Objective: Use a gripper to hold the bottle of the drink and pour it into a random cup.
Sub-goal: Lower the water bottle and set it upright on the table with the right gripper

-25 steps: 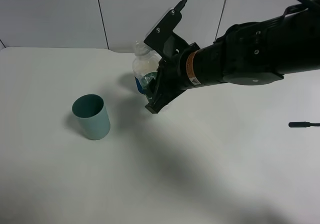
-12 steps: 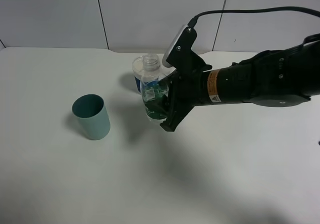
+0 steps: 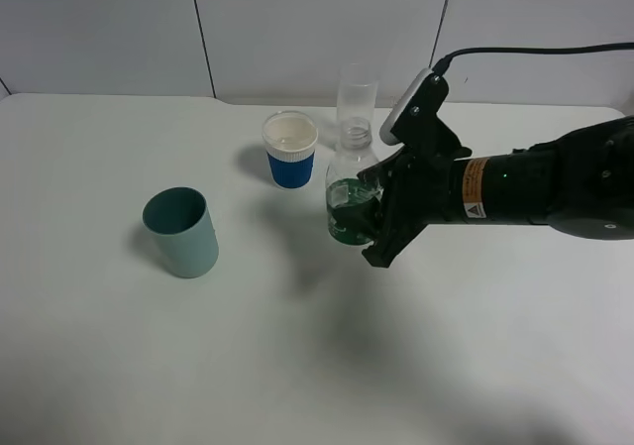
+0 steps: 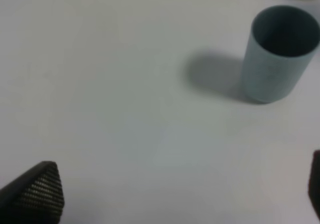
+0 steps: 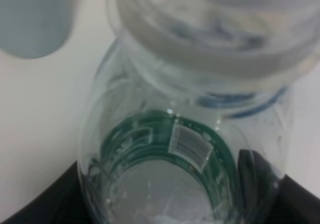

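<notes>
Now the right gripper is clamped on the bottle, pinching its green-labelled lower body and holding it upright over the white table, near the middle. Just behind the bottle stands a clear glass, partly hidden by the bottle's neck; left of it sits a blue cup with a white rim, and farther left, well apart, a grey-green cup. Nothing lies between the bottle and either cup. A second ago the bottle stood right in front of the blue cup, hiding most of it; since then the arm has carried it to the right and toward the table's near side, so the blue cup shows whole. Both cups look empty; the capless bottle's contents can't be made out. The left gripper's fingertips show far apart at the wrist view's edges, gripping nothing.
</notes>
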